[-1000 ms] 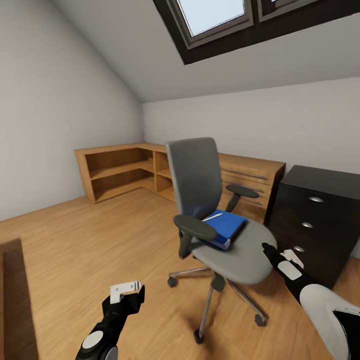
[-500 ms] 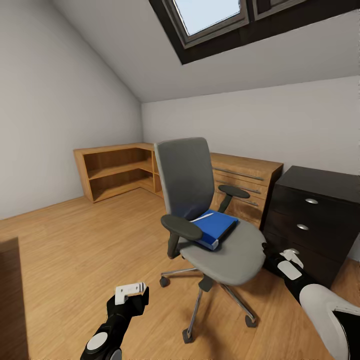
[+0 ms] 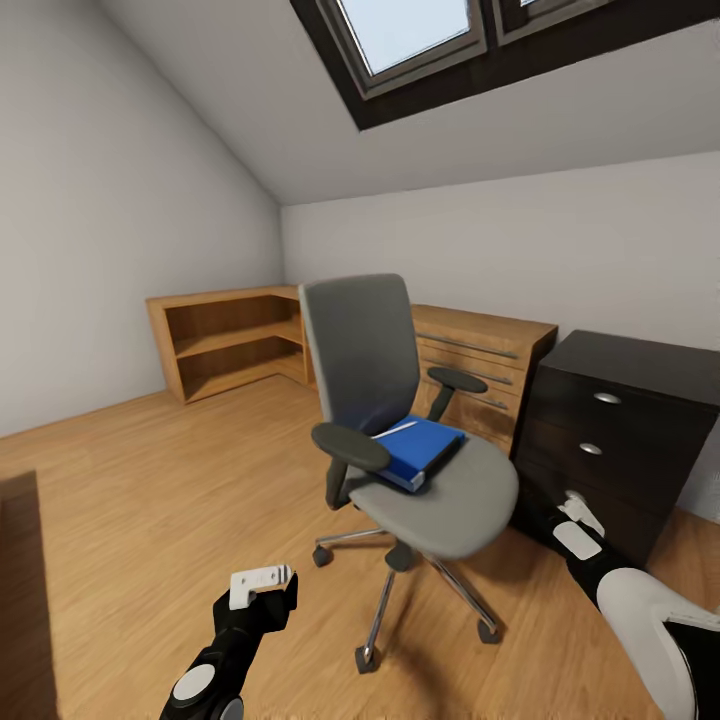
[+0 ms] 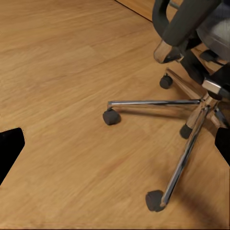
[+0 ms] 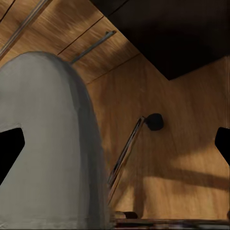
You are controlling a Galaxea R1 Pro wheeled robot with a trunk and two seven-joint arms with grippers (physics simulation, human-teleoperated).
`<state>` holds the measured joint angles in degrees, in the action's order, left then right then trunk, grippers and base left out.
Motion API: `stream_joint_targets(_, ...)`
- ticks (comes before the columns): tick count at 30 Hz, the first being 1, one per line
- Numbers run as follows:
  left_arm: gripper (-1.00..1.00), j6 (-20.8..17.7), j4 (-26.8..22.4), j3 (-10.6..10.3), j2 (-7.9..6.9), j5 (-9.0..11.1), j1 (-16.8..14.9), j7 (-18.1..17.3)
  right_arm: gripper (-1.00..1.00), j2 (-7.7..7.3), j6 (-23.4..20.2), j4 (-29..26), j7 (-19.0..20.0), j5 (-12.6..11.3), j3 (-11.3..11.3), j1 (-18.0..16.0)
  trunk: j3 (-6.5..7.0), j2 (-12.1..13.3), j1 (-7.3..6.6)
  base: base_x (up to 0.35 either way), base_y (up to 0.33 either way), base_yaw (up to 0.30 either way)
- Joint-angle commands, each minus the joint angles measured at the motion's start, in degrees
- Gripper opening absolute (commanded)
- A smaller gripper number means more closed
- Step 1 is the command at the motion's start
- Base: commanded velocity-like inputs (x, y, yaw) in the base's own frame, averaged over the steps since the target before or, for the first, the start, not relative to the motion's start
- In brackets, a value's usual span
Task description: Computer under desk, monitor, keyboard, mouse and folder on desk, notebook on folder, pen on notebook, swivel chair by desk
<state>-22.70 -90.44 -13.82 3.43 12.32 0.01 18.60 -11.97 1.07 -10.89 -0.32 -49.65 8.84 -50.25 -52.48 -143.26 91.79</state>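
Folder (image 3: 418,448): blue, flat on swivel chair (image 3: 420,440) seat, pale stick, possibly the pen (image 3: 398,429), on top. Left gripper (image 3: 262,583) low beside chair base; right gripper (image 3: 565,510) beside seat edge; both spread, empty. Step: approach. Next: reach and lift the folder.

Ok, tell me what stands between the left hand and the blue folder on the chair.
The swivel chair's near armrest stands between the left hand and the folder; the folder lies on the seat just beyond it. A thin pale pen lies on top.
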Motion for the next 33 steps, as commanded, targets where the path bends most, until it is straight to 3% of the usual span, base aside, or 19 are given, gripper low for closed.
stream_joint_targets(1, 1.0, -0.1, -0.1, -0.1, -0.01, 0.6, 0.0, 0.5, 1.0, 0.03, 0.1, 0.0, 0.0, -0.4, 0.0, 0.0, -0.05, 0.0, -0.04, -0.293, -0.003, 0.0)
stream_joint_targets(12, 1.0, -0.1, -0.1, -0.1, -0.01, 0.6, 0.0, 0.5, 1.0, 0.93, 0.2, 0.1, 0.0, -0.4, 0.0, 0.0, -0.05, 0.0, -0.04, -0.294, -0.001, 0.0)
stream_joint_targets(22, 1.0, -0.1, -0.1, -0.1, -0.01, 0.6, 0.0, 0.5, 1.0, 2.02, 0.1, 0.3, 0.7, -0.3, -0.1, 0.0, -0.05, 0.0, -0.04, -0.037, 0.0, 0.0)
stream_joint_targets(29, 1.0, -0.1, -0.1, -0.1, -0.01, 0.6, 0.0, 0.5, 1.0, 3.46, -1.6, 0.6, 8.5, -0.3, -0.1, 0.2, -0.05, 0.0, -0.04, -0.001, 0.0, 0.0)
stream_joint_targets(33, 1.0, -0.1, -0.1, -0.1, -0.01, 0.6, 0.0, 0.5, 1.0, 4.02, -4.2, 0.7, 9.7, -0.3, -0.1, 0.2, -0.05, 0.0, -0.04, 0.0, 0.0, 0.0)
